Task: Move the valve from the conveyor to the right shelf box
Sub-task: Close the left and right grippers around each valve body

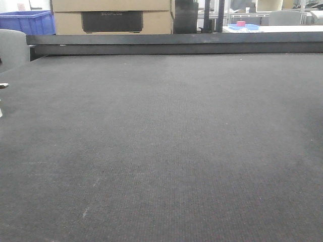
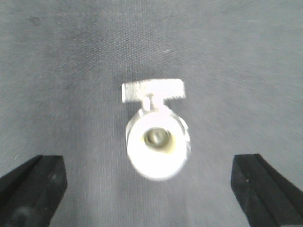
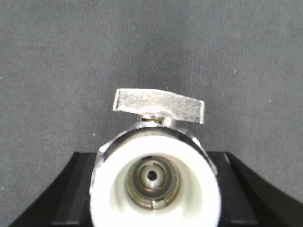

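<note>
Dark grey conveyor [image 1: 161,151] fabric fills every view, with a dark rail [image 1: 176,43] across its far edge. My right pincer [image 3: 152,163] is closed on the valve [image 3: 118,198], one finger against each side of its white body, and the flat handle [image 3: 158,106] sits just beyond the fingertips. My left pincer [image 2: 147,163] stands wide. A blurred second valve [image 2: 156,144] lies on the fabric between its fingers, touching neither.
</note>
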Robot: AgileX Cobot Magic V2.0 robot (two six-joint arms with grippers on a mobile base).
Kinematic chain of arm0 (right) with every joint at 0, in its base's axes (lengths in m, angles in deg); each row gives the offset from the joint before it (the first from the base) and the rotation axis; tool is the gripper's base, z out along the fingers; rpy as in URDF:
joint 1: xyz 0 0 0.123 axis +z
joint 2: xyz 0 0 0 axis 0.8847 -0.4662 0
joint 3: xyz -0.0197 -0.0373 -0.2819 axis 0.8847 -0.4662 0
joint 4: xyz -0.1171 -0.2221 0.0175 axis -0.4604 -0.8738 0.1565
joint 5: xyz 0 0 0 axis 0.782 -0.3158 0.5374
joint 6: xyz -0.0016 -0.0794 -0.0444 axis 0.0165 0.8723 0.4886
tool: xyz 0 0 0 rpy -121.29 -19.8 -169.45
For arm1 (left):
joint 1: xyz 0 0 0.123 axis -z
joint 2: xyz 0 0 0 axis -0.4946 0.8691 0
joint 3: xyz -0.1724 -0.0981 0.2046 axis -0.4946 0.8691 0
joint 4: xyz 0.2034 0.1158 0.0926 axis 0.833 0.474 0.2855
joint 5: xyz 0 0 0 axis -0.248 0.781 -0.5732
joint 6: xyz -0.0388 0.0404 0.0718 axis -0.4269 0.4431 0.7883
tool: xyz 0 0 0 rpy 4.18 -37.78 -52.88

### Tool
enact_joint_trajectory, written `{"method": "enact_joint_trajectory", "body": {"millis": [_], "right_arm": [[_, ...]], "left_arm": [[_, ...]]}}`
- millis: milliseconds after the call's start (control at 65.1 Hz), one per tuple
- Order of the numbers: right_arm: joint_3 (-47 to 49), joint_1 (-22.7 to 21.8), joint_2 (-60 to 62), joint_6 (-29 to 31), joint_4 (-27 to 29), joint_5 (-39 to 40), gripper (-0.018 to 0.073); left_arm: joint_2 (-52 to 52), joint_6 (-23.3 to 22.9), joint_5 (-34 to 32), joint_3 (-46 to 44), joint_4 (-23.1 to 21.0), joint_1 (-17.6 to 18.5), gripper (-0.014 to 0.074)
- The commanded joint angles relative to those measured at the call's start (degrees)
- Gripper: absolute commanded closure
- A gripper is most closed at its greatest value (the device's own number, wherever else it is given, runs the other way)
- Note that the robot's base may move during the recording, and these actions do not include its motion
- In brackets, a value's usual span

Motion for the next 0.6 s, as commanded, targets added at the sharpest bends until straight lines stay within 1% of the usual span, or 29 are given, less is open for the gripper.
{"method": "enact_joint_trajectory", "body": {"millis": [0, 307, 400, 492, 569, 584], "right_arm": [[0.28, -0.06, 1.02, 0.31, 0.05, 1.98, 0.0713], [0.26, -0.06, 1.02, 0.31, 0.05, 2.10, 0.0713], [0.26, -0.06, 1.02, 0.31, 0.05, 2.10, 0.0713], [0.26, -0.06, 1.02, 0.31, 0.05, 2.22, 0.0713], [0.26, -0.06, 1.02, 0.31, 0.05, 2.39, 0.0713], [0.26, -0.06, 1.02, 0.31, 0.05, 2.39, 0.0713]], "left_arm": [[1.63, 0.20, -1.50, -0.67, 0.00, -0.03, -0.0014], [6.26, 0.20, -3.79, -0.67, 0.00, -0.03, -0.0013], [7.04, 0.20, -3.88, -0.67, 0.00, -0.03, 0.0006], [7.28, 0.20, -4.47, -0.67, -1.01, -0.03, 0.0055], [7.28, 0.20, -4.72, -0.67, -1.11, -0.03, 0.0153], [7.28, 0.20, -4.72, -0.67, -1.11, -0.03, 0.0193]]}}
